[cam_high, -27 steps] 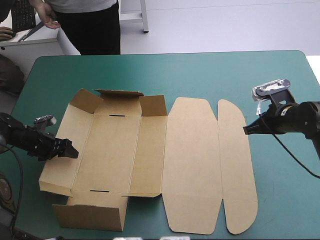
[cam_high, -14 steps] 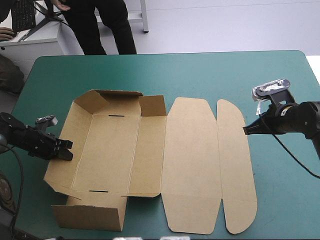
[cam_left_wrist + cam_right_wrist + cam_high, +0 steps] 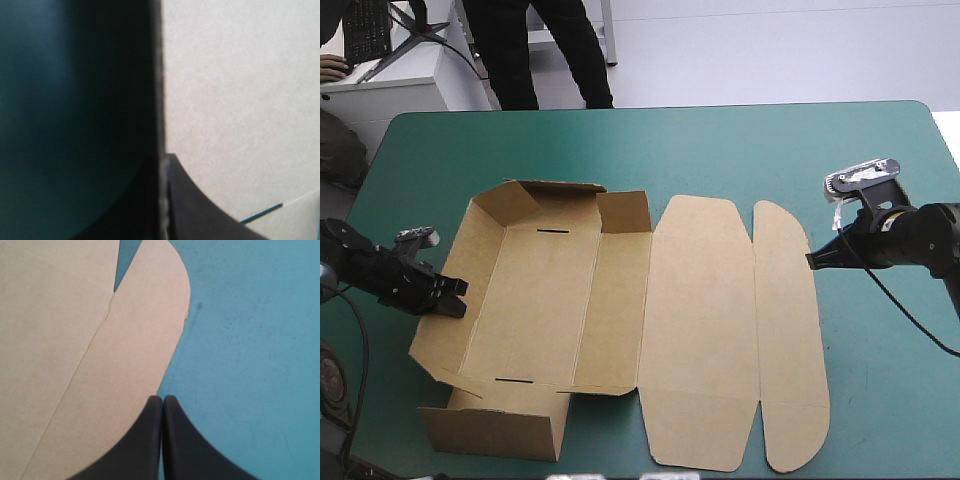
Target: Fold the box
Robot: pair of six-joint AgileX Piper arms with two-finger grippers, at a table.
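The brown box (image 3: 620, 300) lies across the table's middle with its lid panels flat toward the right. Its left wall (image 3: 445, 320) stands tilted up, and the far and near end walls are raised too. My left gripper (image 3: 455, 295) is shut on that left wall's upper edge. In the left wrist view the board's edge (image 3: 161, 75) runs straight between my left gripper's (image 3: 162, 162) fingers. My right gripper (image 3: 810, 262) is shut and holds nothing. In the right wrist view its tips (image 3: 162, 398) hover well above the rim of the rounded lid flap (image 3: 125, 355).
The teal-green cover (image 3: 720, 150) shows beyond the box's far side and around my right gripper. The raised near end wall (image 3: 495, 432) stands close to the table's front edge.
My left gripper has shut on the box's left wall, which has risen from lying flat to tilted up. The box slid slightly left. The right arm has not moved.
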